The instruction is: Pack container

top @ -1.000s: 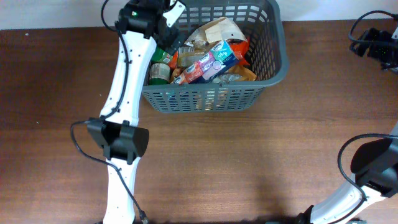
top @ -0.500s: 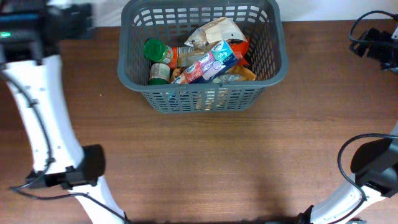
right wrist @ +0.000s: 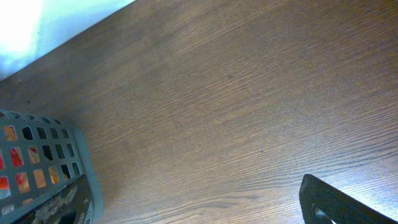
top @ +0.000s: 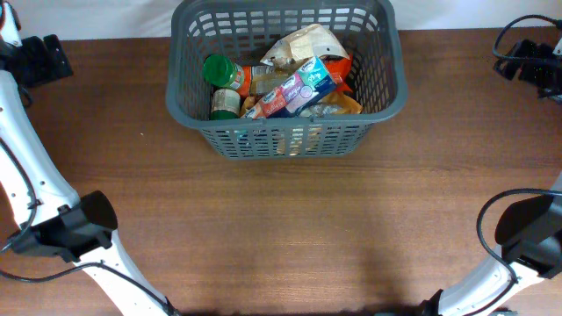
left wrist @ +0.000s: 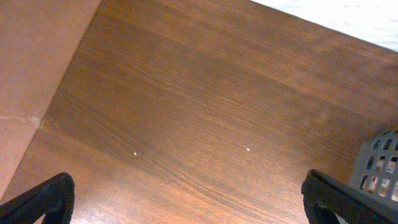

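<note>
Dark grey plastic rectangular basket (top: pixel 290 139) with slotted lattice sides and a thick rolled rim: stands upright at the upper centre of the overhead frame, on a brown wood-grain table (top: pixel 290 228), close to the table's far edge. Holds groceries heaped together. Round green-lidded jar (top: pixel 218 70) at the left end; second green-capped jar (top: pixel 225 103) just below it in the frame. Long blue-and-red printed carton (top: pixel 297 88) lying diagonally across the middle, on top of the heap. Crumpled beige paper packet (top: pixel 307 42) above the carton in the frame, orange wrapper (top: pixel 344 104) toward the right end.

Black two-finger left gripper (left wrist: pixel 189 202): hangs at the upper left of the overhead frame, well apart from the basket, on the end of a white jointed left arm (top: pixel 22 167). Spread wide in the left wrist view, with one dark fingertip (left wrist: pixel 43 199) at the lower left corner and the other at the lower right, and only bare wood between. Holds nothing. Corner of the basket at the right edge of that view.

Black right gripper (top: pixel 529 61): sits at the upper right of the overhead frame beside dark cables (top: pixel 507 42), well apart from the basket. One dark finger (right wrist: pixel 342 202) in the lower right of the right wrist view, and the gripper is spread wide. Basket corner at the lower left of that view, with orange packaging behind the slots.
</note>
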You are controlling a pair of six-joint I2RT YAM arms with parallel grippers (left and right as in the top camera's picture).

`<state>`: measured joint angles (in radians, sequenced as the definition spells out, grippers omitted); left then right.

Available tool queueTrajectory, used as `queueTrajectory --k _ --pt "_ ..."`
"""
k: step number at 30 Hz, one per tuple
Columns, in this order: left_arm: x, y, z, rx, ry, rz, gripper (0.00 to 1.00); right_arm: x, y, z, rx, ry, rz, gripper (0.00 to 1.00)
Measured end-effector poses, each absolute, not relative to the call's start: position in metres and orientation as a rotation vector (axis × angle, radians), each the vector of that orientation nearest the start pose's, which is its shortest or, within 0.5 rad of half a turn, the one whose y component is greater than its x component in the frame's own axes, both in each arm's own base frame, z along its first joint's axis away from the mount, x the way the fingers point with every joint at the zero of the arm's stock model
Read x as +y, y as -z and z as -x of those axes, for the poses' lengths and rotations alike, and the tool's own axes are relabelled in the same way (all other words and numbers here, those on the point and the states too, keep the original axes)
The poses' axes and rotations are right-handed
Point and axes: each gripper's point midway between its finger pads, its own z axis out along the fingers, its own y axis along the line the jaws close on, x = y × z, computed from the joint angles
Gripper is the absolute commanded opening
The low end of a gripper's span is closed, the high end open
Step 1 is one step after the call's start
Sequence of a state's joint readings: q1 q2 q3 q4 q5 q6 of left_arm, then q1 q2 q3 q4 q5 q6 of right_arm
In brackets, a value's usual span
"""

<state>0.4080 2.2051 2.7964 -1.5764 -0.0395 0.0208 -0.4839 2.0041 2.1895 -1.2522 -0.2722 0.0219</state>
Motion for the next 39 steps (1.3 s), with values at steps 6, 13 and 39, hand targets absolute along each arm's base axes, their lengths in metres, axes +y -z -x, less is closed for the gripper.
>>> queueTrajectory --k 6,13,39 --pt "0.195 -0.307 -0.44 2.52 -0.197 0.508 0.99 -0.177 -0.248 -0.444 2.528 -0.194 -0.549 0.99" --pt "0.195 -0.307 -0.441 2.52 -0.193 0.507 0.99 -0.1 -0.279 -0.455 2.511 -0.228 -0.325 0.99" --pt "0.193 -0.307 -0.441 2.521 -0.179 0.508 0.99 -0.014 -0.212 -0.223 1.769 0.109 0.051 0.99"
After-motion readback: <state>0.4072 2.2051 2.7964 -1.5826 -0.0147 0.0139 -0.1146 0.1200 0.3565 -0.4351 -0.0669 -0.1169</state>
